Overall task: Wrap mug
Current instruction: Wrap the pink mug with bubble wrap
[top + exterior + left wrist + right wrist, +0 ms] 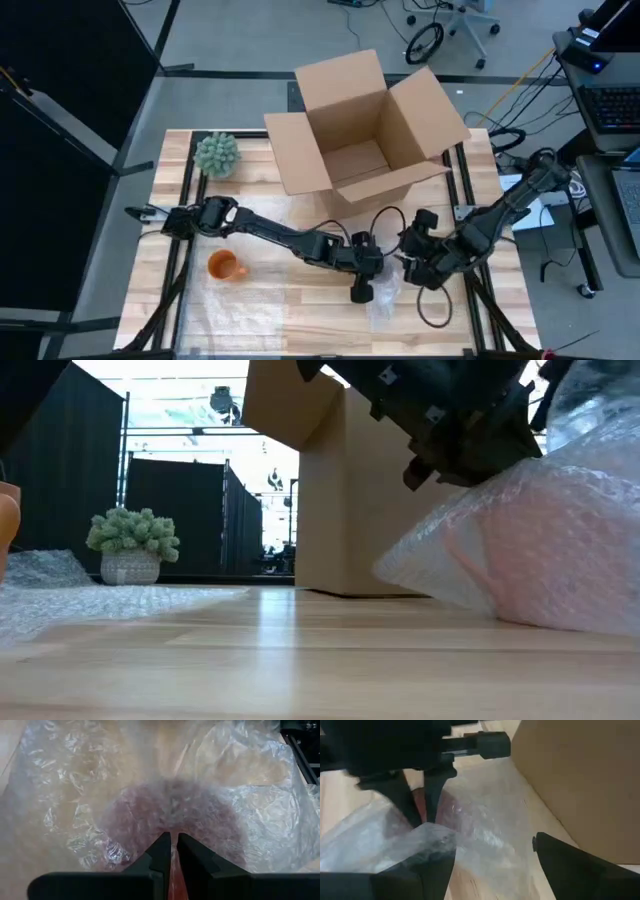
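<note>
A reddish mug (175, 817), seemingly, blurs through bubble wrap (240, 800) in both wrist views and the low view; left gripper (173, 851) pinches it nearly closed, right gripper (492, 857) gapes at three o'clock.

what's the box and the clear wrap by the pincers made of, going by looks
Box: plain brown corrugated cardboard, matte, judging by its stiff folded flaps. Wrap: clear plastic bubble wrap, glossy and crinkled, with small air cells and glints; something reddish shows blurred through it.

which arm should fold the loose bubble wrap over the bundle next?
Right, probably. The left gripper is nearly shut, pinching the bubble wrap over a reddish object. The right gripper is open beside the loose wrap, free to fold.
</note>
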Motion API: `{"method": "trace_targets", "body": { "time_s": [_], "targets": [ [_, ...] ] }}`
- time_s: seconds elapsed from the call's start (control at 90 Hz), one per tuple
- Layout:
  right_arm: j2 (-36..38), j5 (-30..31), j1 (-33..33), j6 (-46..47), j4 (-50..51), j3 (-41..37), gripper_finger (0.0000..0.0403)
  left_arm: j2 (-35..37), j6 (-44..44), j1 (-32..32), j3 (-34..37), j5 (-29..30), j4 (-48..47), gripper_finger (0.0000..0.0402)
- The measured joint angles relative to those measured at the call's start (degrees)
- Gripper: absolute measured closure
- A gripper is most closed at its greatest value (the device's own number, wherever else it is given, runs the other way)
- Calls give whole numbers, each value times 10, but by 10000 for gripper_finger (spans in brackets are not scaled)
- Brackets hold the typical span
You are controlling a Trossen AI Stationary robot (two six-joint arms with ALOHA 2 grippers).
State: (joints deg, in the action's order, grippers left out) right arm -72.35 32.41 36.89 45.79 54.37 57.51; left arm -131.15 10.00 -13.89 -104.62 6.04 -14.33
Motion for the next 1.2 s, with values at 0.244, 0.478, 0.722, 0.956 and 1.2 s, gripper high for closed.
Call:
{"method": "trace_targets", "body": {
  "time_s": [0.244,0.478,0.722,0.956,1.2],
  "targets": [
    [-6,-53,-32,-27,-124,-69,145,0,0,0,0,0,1,375],
    [-51,-89,-75,-30,-177,-110,145,0,1,0,0,0,6,375],
    [-109,-126,-90,-21,-195,-114,145,0,-1,-1,0,0,3,375],
    [-134,-138,-91,-26,-220,-115,145,14,-4,-2,-6,2,-22,375],
    [-135,-156,-89,-39,-210,-120,145,62,-2,-4,-7,24,-84,375]
  ]
}}
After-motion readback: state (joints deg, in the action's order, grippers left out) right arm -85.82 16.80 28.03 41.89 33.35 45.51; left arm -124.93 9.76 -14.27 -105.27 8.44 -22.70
